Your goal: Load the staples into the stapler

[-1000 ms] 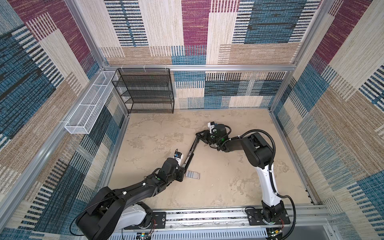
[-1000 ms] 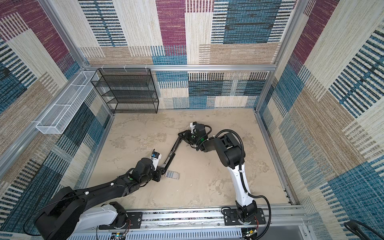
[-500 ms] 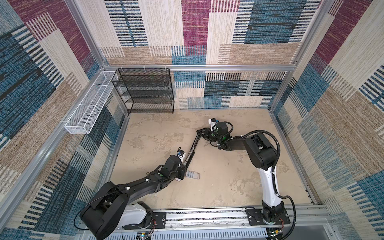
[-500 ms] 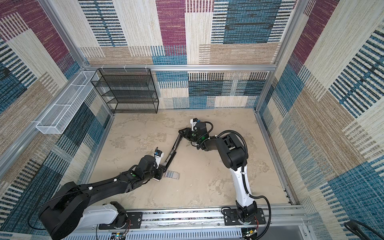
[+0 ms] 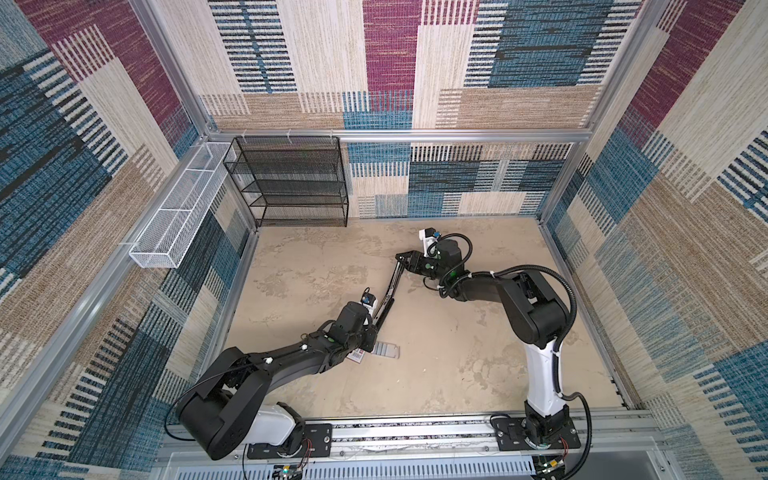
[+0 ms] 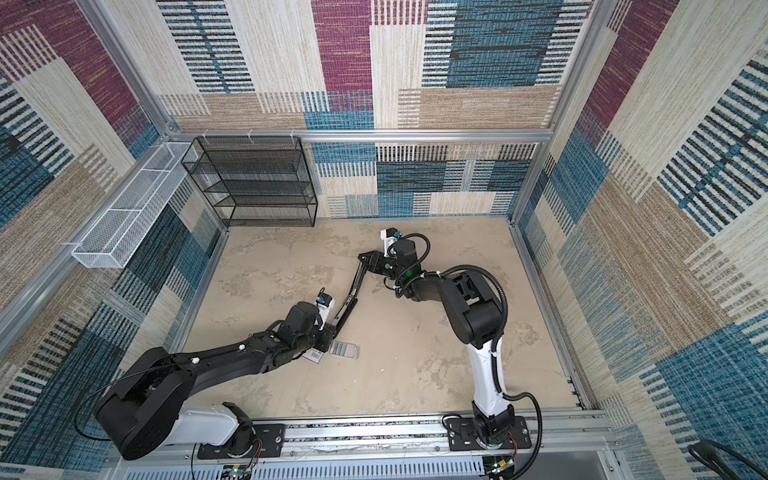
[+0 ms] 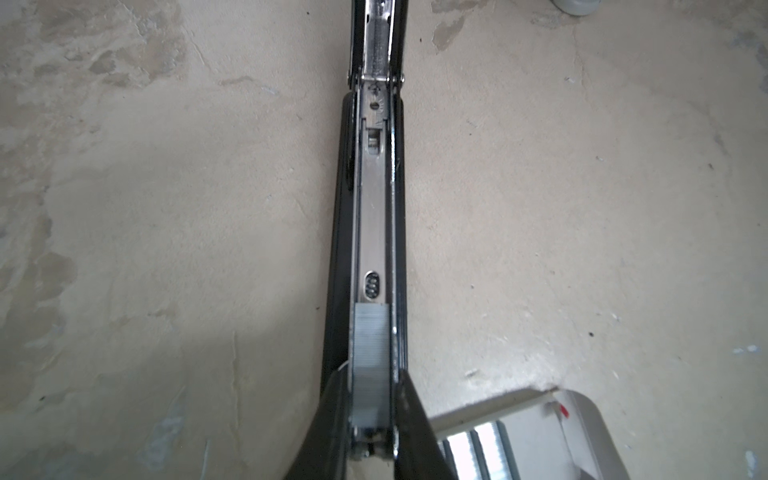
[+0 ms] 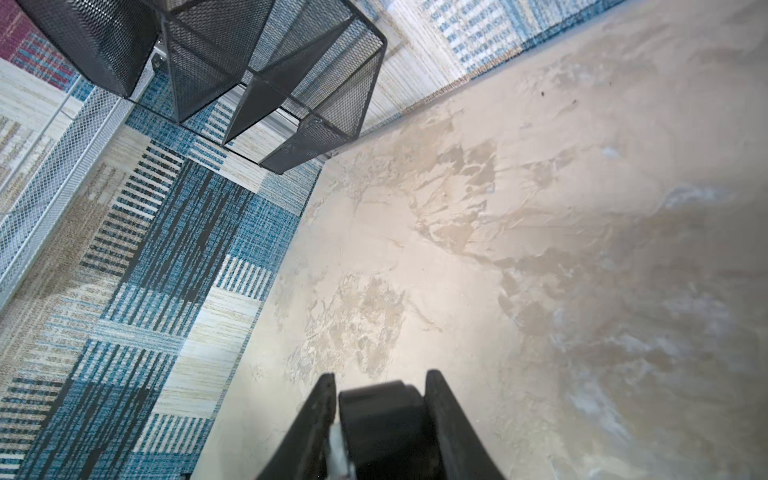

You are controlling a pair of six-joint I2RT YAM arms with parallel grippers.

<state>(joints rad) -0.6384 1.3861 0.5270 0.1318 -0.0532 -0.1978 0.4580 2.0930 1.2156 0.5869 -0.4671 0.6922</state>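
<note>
Beige mottled tabletop (image 5: 436, 374); left hand (image 7: 372, 384) grips stapler's magazine, right hand (image 8: 380, 380) clamps stapler (image 8: 380, 428).

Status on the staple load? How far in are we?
Done: the stapler is swung wide open, with the right gripper clamped on the end of its top arm.

In hand: the left gripper holds the stapler by its magazine, at the end away from the hinge, with a staple strip in the channel. I can't tell if it's fully seated.

Left: close the top arm and release the stapler.

Spare strips lie in the tray.
</note>
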